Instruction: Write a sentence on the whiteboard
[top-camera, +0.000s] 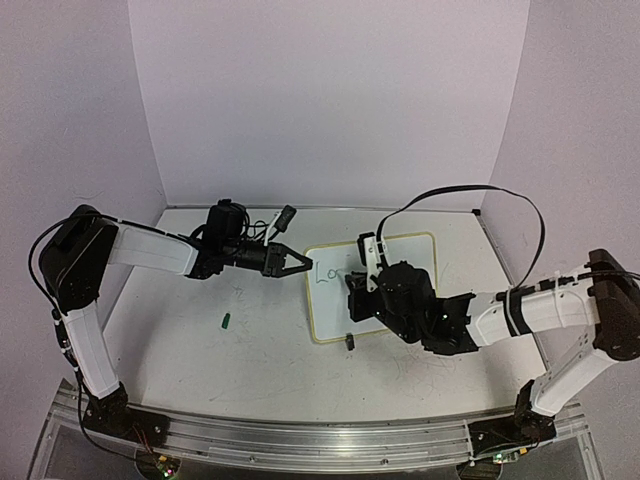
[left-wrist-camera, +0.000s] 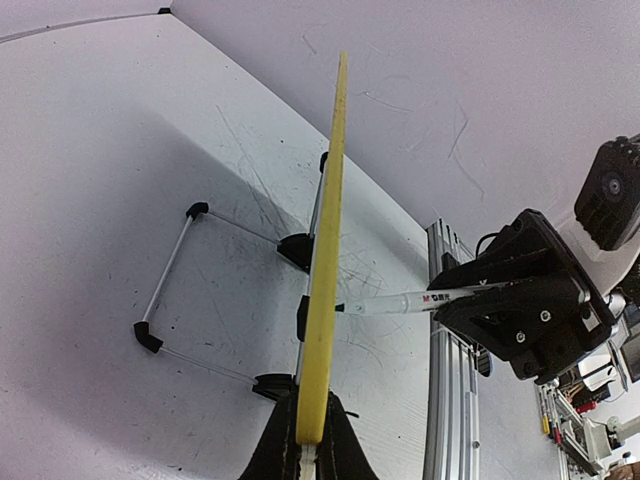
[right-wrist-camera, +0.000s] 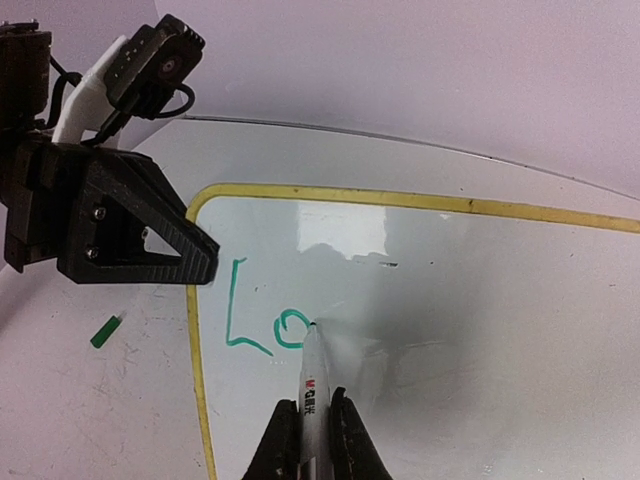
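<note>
Two-arm writing set-up on a pale grey desk (top-camera: 250, 350). The small rectangular white whiteboard with a thin pale-yellow frame (top-camera: 410, 255) stands right of the desk's centre, between the two arms, its writing face turned toward the arm bases. The left wrist view shows it edge-on, with two black clip feet (left-wrist-camera: 293, 250) on its back. A thin wire prop (left-wrist-camera: 165, 272) reaches out from these feet over the desk behind the board. The left claw (top-camera: 303, 264) is narrowed onto the board's left edge, with one finger on each side of the yellow frame. The right claw (right-wrist-camera: 312, 410) is clamped around a white-barrelled marker pen (right-wrist-camera: 312, 372), which lies between its two fingers. The pen tip touches the board face at the right of a green "o". The green handwriting (right-wrist-camera: 258, 322) reads "Lo" and sits near the board's left edge, just beside the left claw's triangular black finger. The rest of the white face is bare and glossy. A small green pen cap (top-camera: 227, 321) lies on the desk left of the board, apart from it and from both claws. An aluminium rail (top-camera: 320, 440) runs along the near edge of the desk and carries both arm bases.
</note>
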